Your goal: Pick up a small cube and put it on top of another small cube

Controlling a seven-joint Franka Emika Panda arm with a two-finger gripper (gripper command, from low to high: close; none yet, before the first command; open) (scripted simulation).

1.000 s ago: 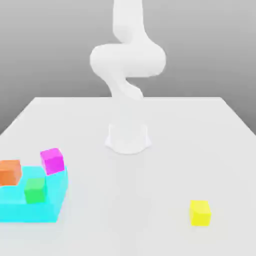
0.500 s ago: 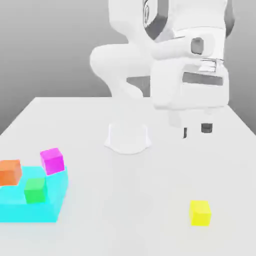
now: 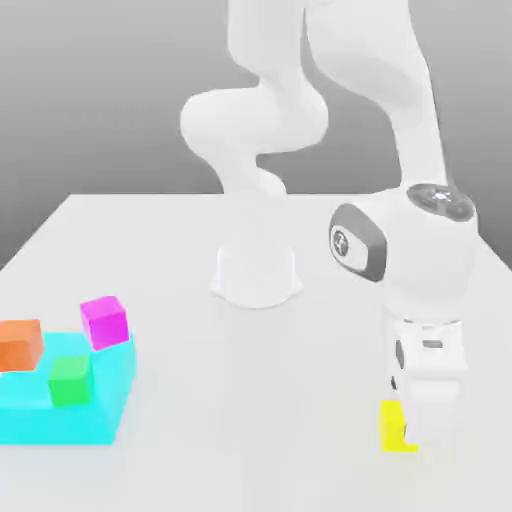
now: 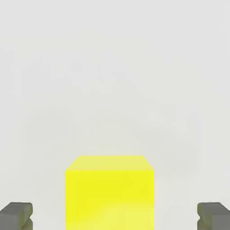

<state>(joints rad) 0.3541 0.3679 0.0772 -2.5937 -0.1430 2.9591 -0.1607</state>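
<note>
The small yellow cube [image 3: 392, 427] rests on the white table near the front, at the exterior view's right. My gripper [image 3: 428, 415] hangs low right over it and partly covers its right side. In the hand view the yellow cube [image 4: 109, 193] lies between the two grey fingertips [image 4: 16, 215], which stand wide apart with a gap on each side of it. The gripper is open and touches nothing. At the exterior view's left, a magenta cube [image 3: 104, 322], a green cube [image 3: 69, 380] and an orange cube [image 3: 20, 343] sit on a cyan block [image 3: 102, 405].
The arm's white base [image 3: 256, 275] stands at the table's middle back. The table runs on past the yellow cube toward the viewer. Bare table surface [image 3: 250, 400] stretches between the cyan block and the yellow cube.
The hand has come down from high above the table to just over the yellow cube. The fingers stay open. No cube has moved.
</note>
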